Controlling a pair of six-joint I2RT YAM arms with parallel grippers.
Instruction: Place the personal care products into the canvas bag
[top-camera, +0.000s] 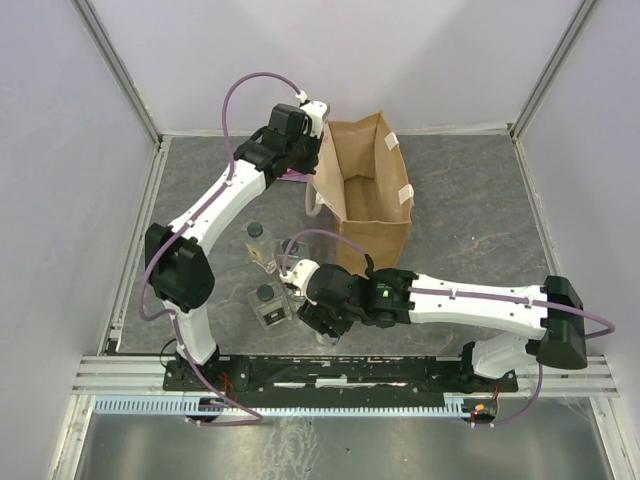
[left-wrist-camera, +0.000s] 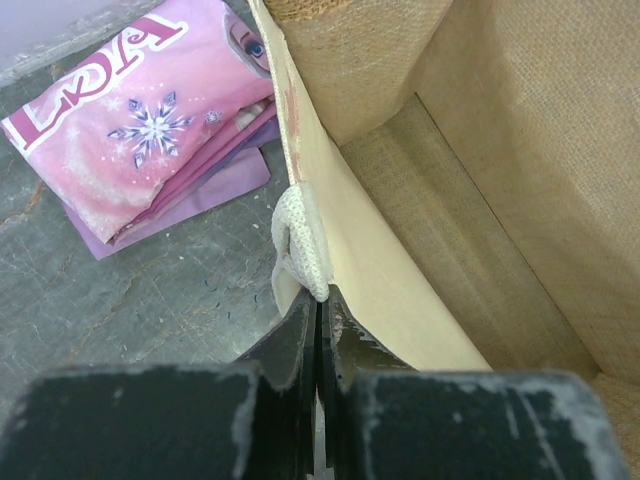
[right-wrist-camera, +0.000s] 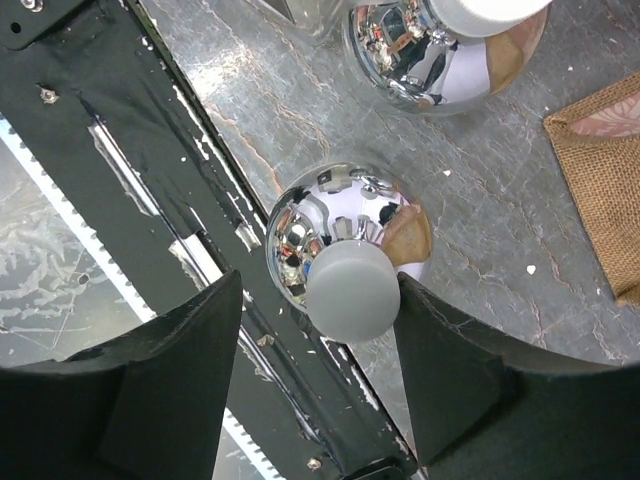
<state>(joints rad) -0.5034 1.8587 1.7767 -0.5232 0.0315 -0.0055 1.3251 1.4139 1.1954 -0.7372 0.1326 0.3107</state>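
Grey stone-patterned desk (top-camera: 470, 210) between pale walls: the left gripper (left-wrist-camera: 318, 312) is pinched shut on the rim of the upright canvas bag (top-camera: 375, 238), beside its pale handle (left-wrist-camera: 300, 235) and near a pink packet (left-wrist-camera: 150, 120). At the near edge, the right gripper (right-wrist-camera: 320, 300) stands half-wide around a chrome-shouldered round bottle (right-wrist-camera: 345, 285), with a gap showing on one side. A second chrome bottle (right-wrist-camera: 430, 50) stands just beyond.
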